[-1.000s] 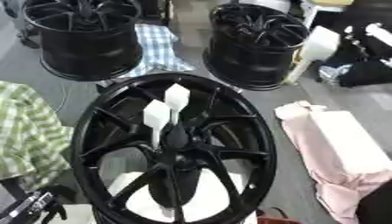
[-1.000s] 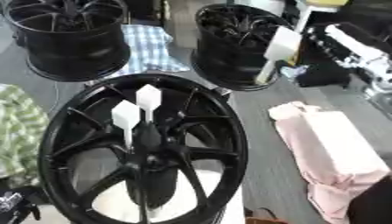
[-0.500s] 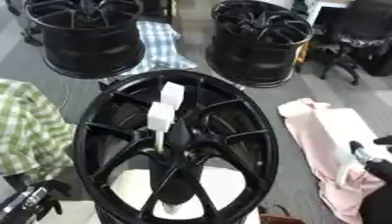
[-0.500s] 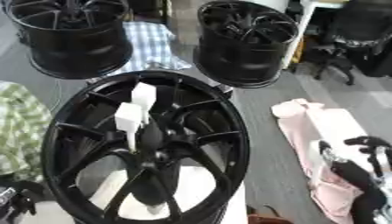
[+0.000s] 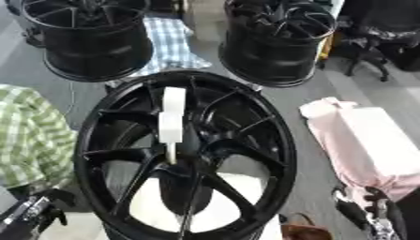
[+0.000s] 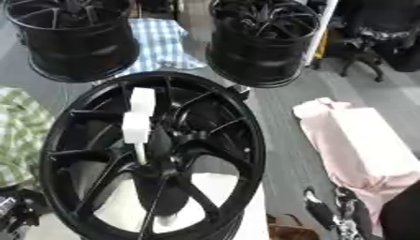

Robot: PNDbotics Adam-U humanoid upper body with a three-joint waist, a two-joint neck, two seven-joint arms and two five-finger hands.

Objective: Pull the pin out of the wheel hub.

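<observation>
Black hand (image 5: 365, 213), seemingly silver-jointed, lower right.

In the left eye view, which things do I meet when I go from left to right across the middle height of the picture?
Green checked cloth → black wheel hub with the white pin standing in it → grey floor → pink cloth.

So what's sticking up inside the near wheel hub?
Two white pins stand among the black spokes of the wheel hub. A pale surface shows beneath; their lower ends are hidden.

White pin (image 5: 170, 123) stands in black wheel hub (image 5: 187, 154); both hands low.
</observation>
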